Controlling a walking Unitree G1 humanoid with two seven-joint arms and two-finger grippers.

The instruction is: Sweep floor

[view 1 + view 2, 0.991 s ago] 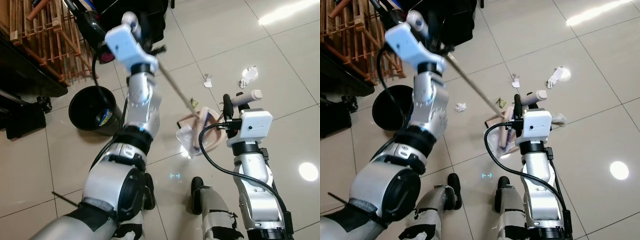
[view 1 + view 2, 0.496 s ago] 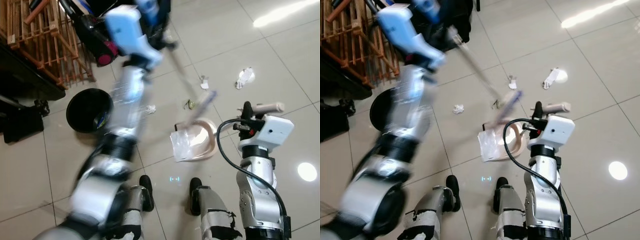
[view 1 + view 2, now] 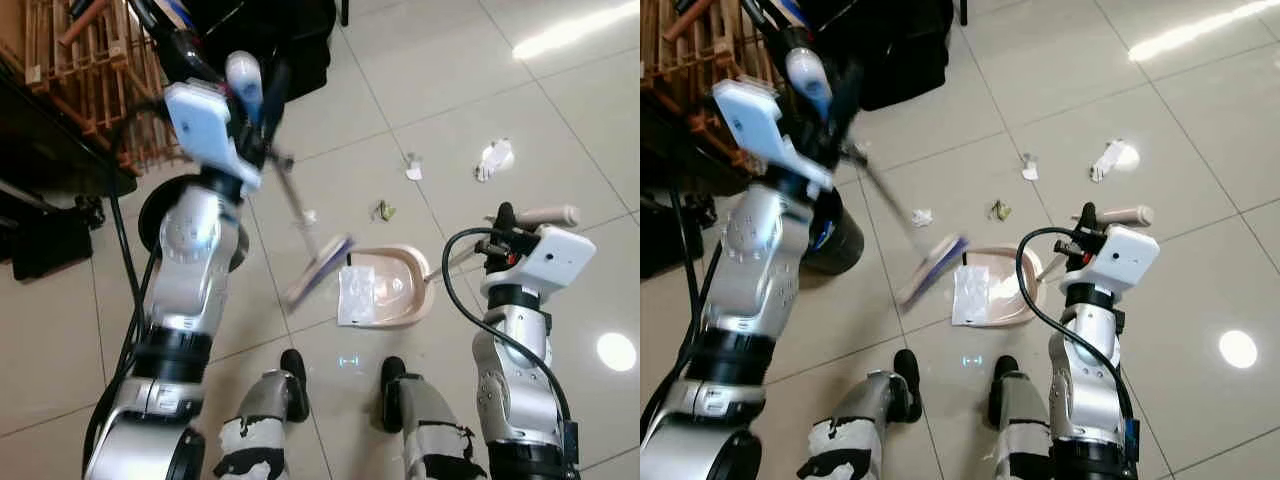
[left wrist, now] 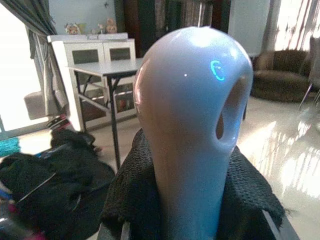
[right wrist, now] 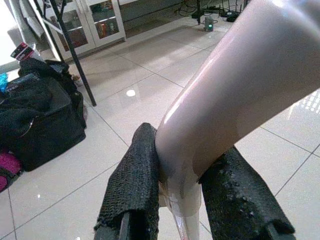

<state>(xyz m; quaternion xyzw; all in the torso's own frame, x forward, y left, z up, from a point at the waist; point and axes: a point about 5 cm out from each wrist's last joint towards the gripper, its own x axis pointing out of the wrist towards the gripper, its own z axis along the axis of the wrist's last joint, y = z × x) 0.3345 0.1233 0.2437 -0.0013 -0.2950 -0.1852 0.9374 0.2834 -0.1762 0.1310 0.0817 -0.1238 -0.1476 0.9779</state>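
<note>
Left wrist view: left hand point(image 4: 190, 220) grips broom point(image 4: 192, 125), seemingly.

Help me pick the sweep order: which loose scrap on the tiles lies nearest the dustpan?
The small dark greenish scrap, just beyond the pink dustpan rim. The two white scraps lie farther out; a clear wrapper is already in the pan.

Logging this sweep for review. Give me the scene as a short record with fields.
left gripper: shut on the broom handle, raised near the rack
broom head: blurred, low over the floor just left of the dustpan
right gripper: shut on the dustpan handle
dustpan: flat on the tiles ahead of the feet, clear plastic wrapper at its mouth
litter left on floor: white scraps, small green bit, small white bit
bin: black, behind the left arm
</note>
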